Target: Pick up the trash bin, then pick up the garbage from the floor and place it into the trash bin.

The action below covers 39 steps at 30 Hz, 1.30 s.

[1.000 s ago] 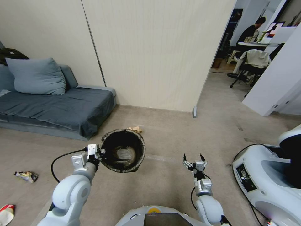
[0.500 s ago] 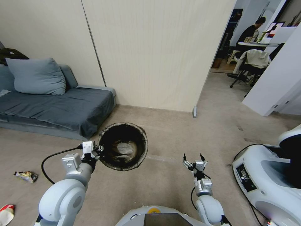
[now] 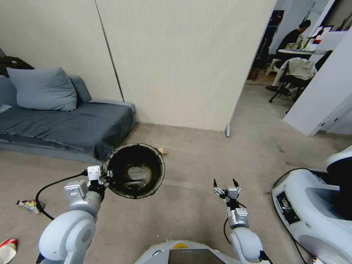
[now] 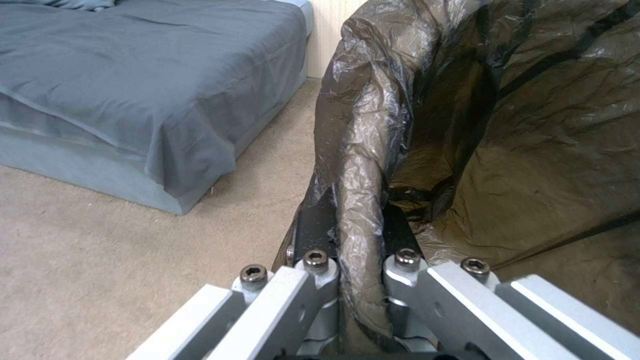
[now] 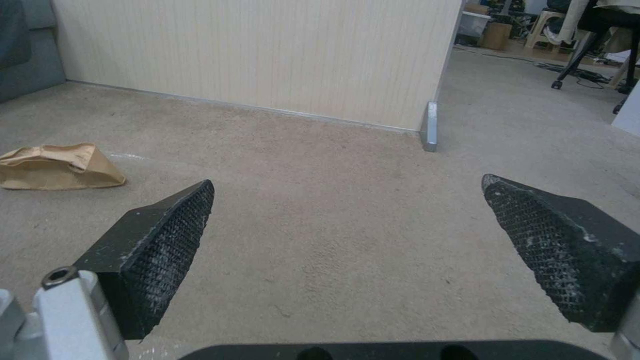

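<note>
My left gripper (image 3: 103, 178) is clamped on the rim of the round dark bag-lined trash bin (image 3: 134, 171), held at 9 o'clock, while my right gripper (image 3: 226, 185) hangs wide open and empty; that slick liner could slip, I judge.

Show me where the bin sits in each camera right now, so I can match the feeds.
Head: bin left of centre, hanging from the left gripper by its rim.
Left wrist: bagged rim runs up from between the fingers; bin fills the right side.
Right wrist: floor and wall; no bin.
Shared landmark: sofa.
</note>
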Available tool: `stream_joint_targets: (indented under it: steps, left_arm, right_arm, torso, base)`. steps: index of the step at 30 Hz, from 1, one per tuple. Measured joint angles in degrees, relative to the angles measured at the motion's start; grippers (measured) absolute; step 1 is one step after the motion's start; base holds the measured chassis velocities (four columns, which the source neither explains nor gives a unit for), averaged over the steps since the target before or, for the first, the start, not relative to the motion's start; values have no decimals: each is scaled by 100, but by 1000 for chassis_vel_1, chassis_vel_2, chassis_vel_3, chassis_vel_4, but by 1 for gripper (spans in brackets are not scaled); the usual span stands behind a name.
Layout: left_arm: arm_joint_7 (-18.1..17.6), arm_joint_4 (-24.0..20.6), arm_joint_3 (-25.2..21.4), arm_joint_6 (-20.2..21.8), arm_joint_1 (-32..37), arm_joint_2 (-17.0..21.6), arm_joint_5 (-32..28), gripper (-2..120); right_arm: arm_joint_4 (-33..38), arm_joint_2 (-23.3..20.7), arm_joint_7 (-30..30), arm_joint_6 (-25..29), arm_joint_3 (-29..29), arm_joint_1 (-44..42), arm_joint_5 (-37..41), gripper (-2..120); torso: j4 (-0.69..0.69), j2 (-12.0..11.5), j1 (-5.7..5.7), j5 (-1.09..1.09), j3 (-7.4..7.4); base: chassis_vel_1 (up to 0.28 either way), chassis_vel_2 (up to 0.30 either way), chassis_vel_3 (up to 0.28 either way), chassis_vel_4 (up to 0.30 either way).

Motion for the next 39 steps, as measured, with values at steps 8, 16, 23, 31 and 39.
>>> stream_joint_targets:
  steps: [8, 16, 23, 31, 39]
  left_arm:
    - [38, 5, 24, 0, 12, -20, 37, 0]
    - [63, 8, 44, -1, 8, -34, 58, 0]
    - [66, 11, 57, -1, -11, -46, 85, 0]
    - [101, 12, 18, -1, -25, -46, 145, 0]
    - [107, 24, 45, -1, -44, -56, 158, 0]
  right_arm:
    - [-42, 8, -4, 20, -6, 33, 8, 100]
    - [-42, 21, -1, 29, 1, 3, 2, 100]
    - [-40, 36, -30, 123, 15, -56, -33, 100]
    - [-56, 45, 127, 194, 13, -5, -46, 100]
    - [-105, 39, 151, 183, 13, 5, -29, 100]
  torso:
    - [0, 0, 0, 0, 0]
    - [-1, -1, 0, 0, 1]
    - [-1, 0, 1, -1, 1]
    - [0, 0, 0, 0, 1]
    - [0, 0, 0, 0, 0]
  base:
    - [-158, 150, 169, -167]
    - [-197, 198, 202, -197]
    - [-171, 179, 166, -167]
    - [-85, 78, 79, -86]
    - [0, 0, 0, 0]
